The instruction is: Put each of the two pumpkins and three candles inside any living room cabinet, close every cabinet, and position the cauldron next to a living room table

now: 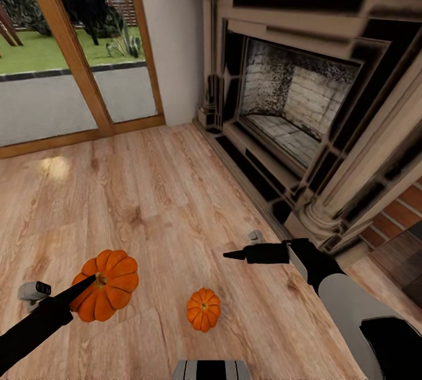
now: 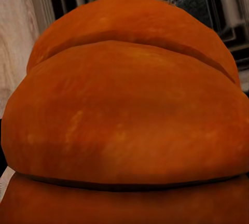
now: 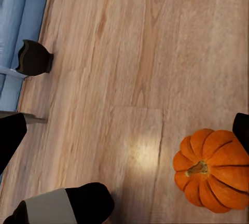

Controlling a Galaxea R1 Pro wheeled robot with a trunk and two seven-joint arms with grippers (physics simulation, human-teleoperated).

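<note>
Left wrist view: pumpkin (image 2: 129,120) pressed right up against the lens, fireplace behind.

Head view: left gripper (image 1: 88,281) at the larger pumpkin's (image 1: 108,286) stem — grip cannot be told. Smaller pumpkin (image 1: 203,309) on the wood floor (image 1: 158,192). Right gripper (image 1: 234,255) hovers near the fireplace (image 1: 293,116); its spread unclear.

Right wrist view: a pumpkin (image 3: 212,169) on the floor — dark cauldron (image 3: 34,58) well apart.

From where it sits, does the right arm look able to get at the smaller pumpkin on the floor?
Probably yes. The smaller pumpkin lies on bare wooden floor, below and to the left of the right end effector, with nothing between them. The larger pumpkin sits apart, by the left end effector.
</note>
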